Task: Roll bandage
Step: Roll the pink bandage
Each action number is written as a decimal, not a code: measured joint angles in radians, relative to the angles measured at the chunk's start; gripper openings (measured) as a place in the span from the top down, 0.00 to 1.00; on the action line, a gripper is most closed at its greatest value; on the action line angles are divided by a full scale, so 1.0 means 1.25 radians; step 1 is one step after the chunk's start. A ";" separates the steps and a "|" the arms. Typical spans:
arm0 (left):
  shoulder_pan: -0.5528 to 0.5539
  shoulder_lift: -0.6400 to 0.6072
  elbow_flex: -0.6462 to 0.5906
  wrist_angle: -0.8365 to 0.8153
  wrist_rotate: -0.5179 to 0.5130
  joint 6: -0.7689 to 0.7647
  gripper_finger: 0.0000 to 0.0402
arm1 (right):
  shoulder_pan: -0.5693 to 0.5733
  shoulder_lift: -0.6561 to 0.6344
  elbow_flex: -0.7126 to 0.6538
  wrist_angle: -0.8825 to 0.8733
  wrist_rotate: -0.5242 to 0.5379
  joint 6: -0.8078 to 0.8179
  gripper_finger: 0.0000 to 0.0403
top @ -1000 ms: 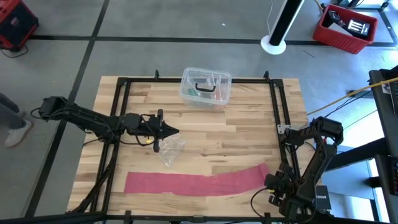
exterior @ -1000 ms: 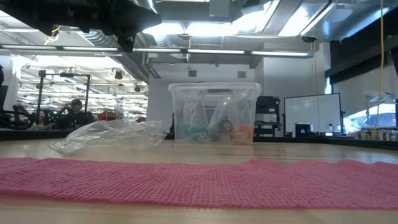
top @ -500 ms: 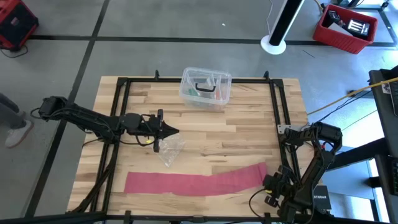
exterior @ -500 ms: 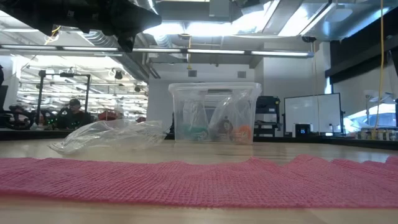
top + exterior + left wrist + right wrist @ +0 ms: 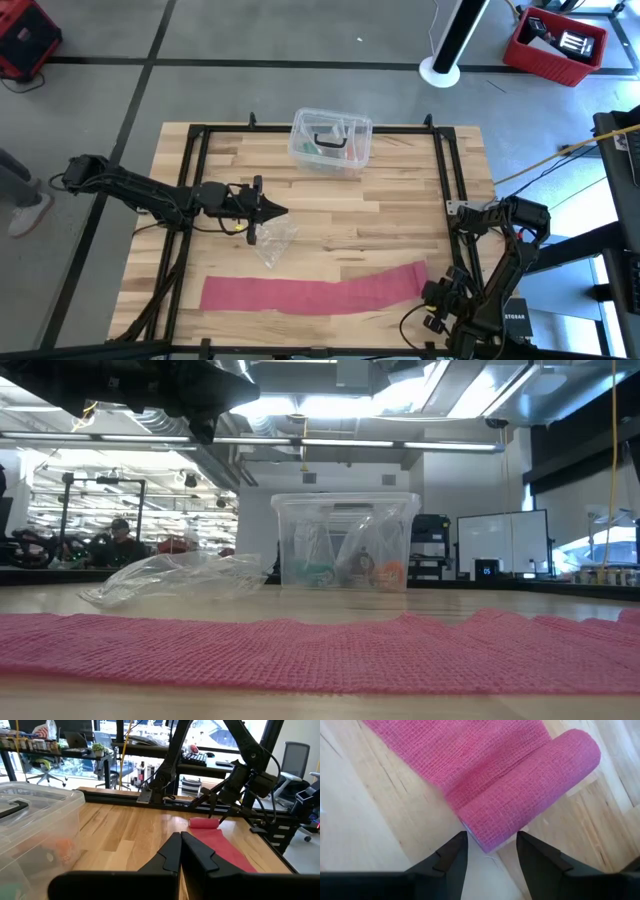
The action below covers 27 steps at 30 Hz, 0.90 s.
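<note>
Pink fabric, the bandage (image 5: 315, 291), lies flat along the table's (image 5: 400, 200) near edge, stretched from the left part of that edge toward the right near corner. Its right end is turned up into a short roll (image 5: 530, 805), and the loose strip runs away from that roll across the wood. In the low view the weave fills the foreground as a wide band (image 5: 320, 650).

At the roll sits the right gripper (image 5: 437, 296), close to the right near corner. Its two dark fingers (image 5: 452, 855) stand partly apart, one on either side of the roll's end, with the roll just beyond their tips; whether they touch the fabric cannot be told. From the left wrist camera the same gripper (image 5: 215, 802) shows over the roll, at the far end of the strip (image 5: 220, 845).

Left of the table's centre, the left gripper (image 5: 280, 211) hovers with its fingers (image 5: 172, 852) pressed together, holding nothing. Just beside it, toward the near edge, lies a crumpled clear wrapper (image 5: 273, 240), apart from the bandage.

A clear plastic box (image 5: 331, 140) with small items inside stands at the middle of the far edge. In the low view it rises behind the wrapper (image 5: 175, 578), and a person (image 5: 120, 532) shows in the room beyond.
</note>
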 joint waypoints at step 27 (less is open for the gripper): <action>-0.001 0.000 0.000 0.000 0.000 -0.045 1.00 | 0.000 0.064 -0.002 -0.017 0.112 0.017 0.84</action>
